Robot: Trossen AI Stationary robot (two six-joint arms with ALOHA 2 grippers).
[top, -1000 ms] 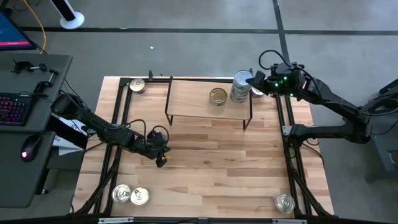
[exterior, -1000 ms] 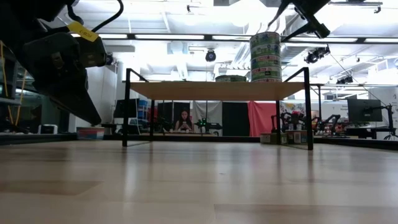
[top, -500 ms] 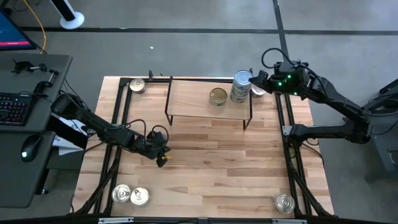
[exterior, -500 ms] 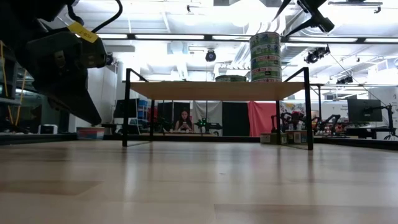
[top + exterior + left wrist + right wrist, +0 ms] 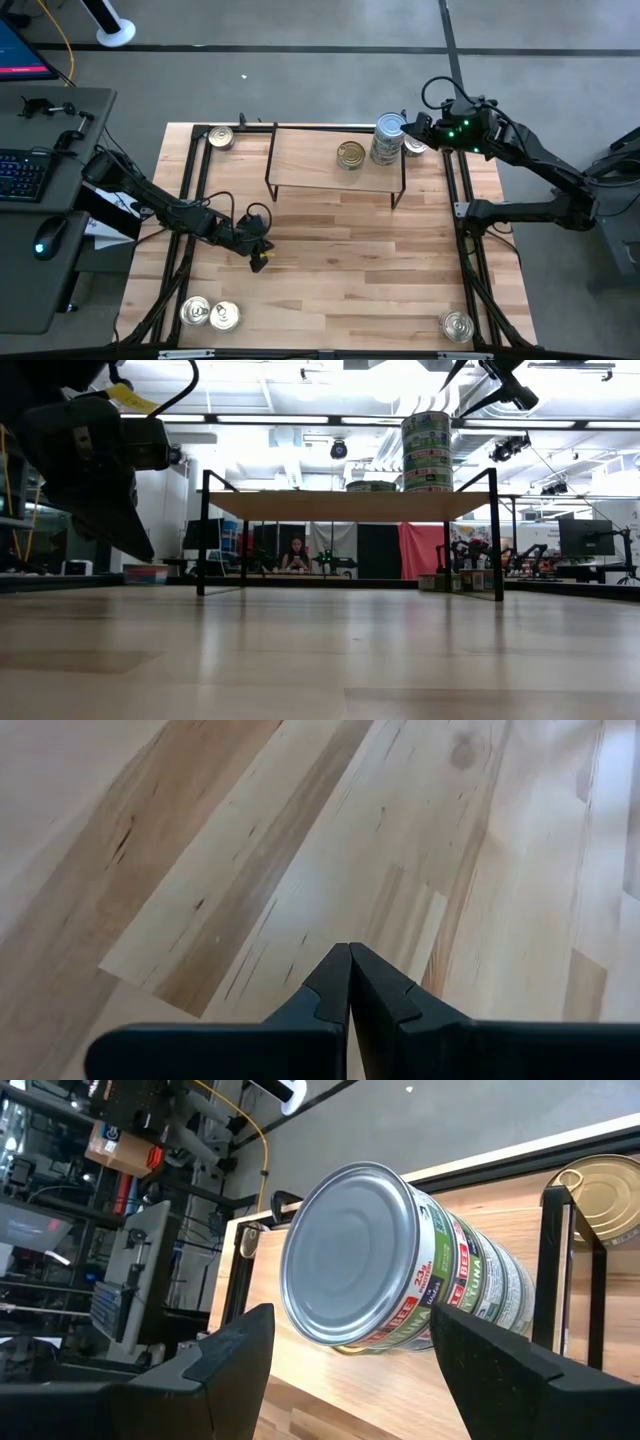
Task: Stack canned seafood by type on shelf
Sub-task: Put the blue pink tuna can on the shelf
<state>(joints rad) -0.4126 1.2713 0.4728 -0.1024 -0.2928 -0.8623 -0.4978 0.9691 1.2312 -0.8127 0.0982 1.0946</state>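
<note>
Right gripper (image 5: 412, 128) hung just above and beside the tin stack (image 5: 388, 140) at the right end of the shelf (image 5: 310, 160), its fingers (image 5: 235, 1355) spread wide and apart from the tins, holding nothing. In the right wrist view the stack (image 5: 400, 1270) showed between those two fingers with gaps on both sides, its plain silver end facing the camera and green and white labels down its side. In the low view the stack (image 5: 427, 452) stood upright on the shelf board (image 5: 350, 506), several tins high. A single gold-topped tin (image 5: 350, 155) lay on the shelf just left of the stack, apart from it. Another tin (image 5: 415, 146) sat on the table (image 5: 340, 270) just beyond the shelf's right end, under the right gripper. One tin (image 5: 221, 138) lay at the table's far left corner, a pair of tins (image 5: 210, 314) touching each other near the left front corner, and one silver tin (image 5: 456, 325) near the right front corner. Left gripper (image 5: 260, 252) hovered low over bare wood well in front of the shelf's left end, its fingers (image 5: 330, 985) pressed together with nothing between them.
</note>
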